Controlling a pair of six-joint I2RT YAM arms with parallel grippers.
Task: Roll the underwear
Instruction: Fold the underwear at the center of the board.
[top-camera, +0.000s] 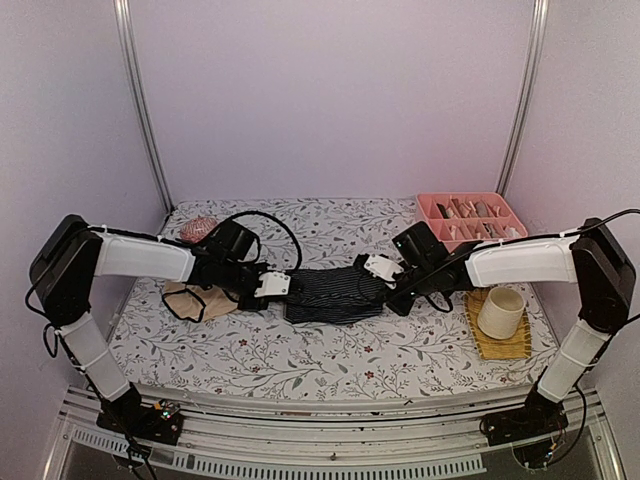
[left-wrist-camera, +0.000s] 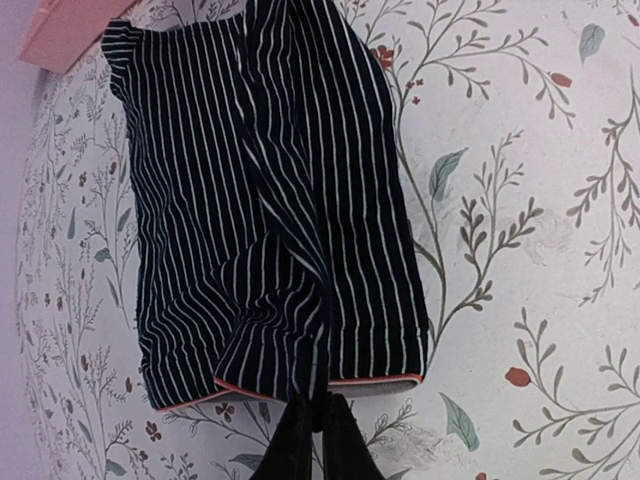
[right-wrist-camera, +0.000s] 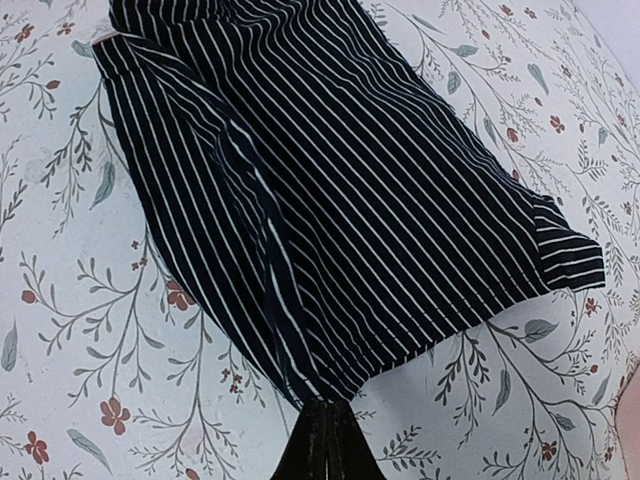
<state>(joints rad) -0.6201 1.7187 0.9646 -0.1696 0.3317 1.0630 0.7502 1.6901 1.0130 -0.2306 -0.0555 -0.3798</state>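
Note:
The navy striped underwear (top-camera: 335, 293) lies stretched on the flowered table between my two grippers. My left gripper (top-camera: 283, 290) is shut on its left edge; in the left wrist view the gripper (left-wrist-camera: 320, 415) pinches a fold of the striped underwear (left-wrist-camera: 270, 200) at the red-trimmed hem. My right gripper (top-camera: 392, 293) is shut on its right edge; in the right wrist view the gripper (right-wrist-camera: 328, 415) pinches a corner of the underwear (right-wrist-camera: 330, 190). The beige underwear with black edging (top-camera: 195, 299) lies crumpled at the left, under my left arm.
A reddish-pink patterned bundle lies at the back left. A pink tray (top-camera: 470, 219) with several small items stands at the back right. A cream cup (top-camera: 501, 312) sits on a yellow mat (top-camera: 500, 340) at the right. A black cable (top-camera: 270, 225) loops over my left arm.

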